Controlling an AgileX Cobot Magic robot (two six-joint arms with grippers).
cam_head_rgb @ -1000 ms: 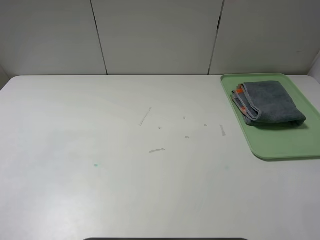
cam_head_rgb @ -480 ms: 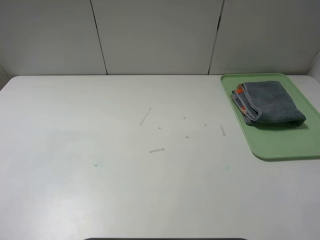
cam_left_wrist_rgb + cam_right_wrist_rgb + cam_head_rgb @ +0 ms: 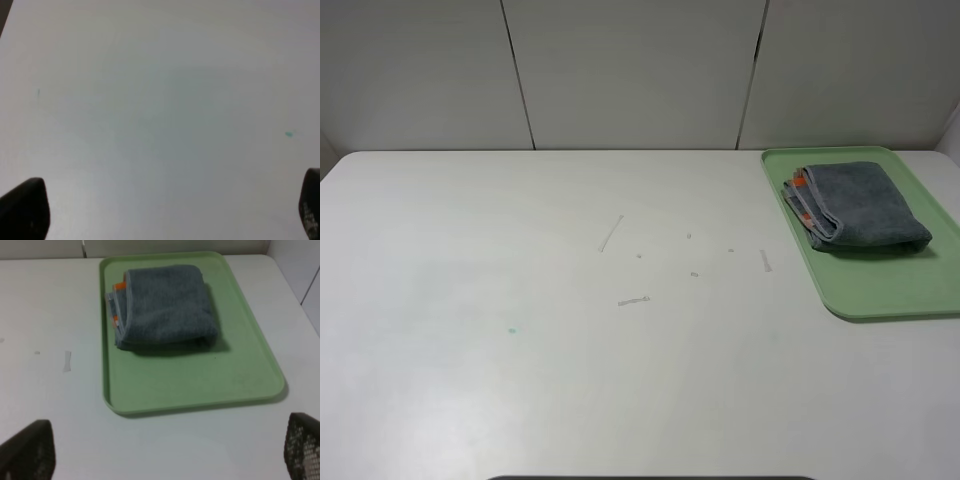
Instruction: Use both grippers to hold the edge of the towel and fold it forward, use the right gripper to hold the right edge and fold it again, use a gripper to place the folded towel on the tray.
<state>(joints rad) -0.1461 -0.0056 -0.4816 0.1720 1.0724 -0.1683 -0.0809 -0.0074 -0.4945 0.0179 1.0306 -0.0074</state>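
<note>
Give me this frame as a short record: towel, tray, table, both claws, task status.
towel: folded, lying on the tray, orange marks showing at its left side
tray: pale green, at the table's far right
table: white, small scraps near the middle
left claw: open, over bare table, holds nothing
right claw: open, drawn back from the tray, holds nothing
task status: towel folded and placed; looks complete

My high camera looks down across the whole desk [image 3: 570, 350] toward the back wall. My left wrist camera faces bare desk, close. My right wrist camera looks down at the tray [image 3: 190, 380], shared with the high view.
</note>
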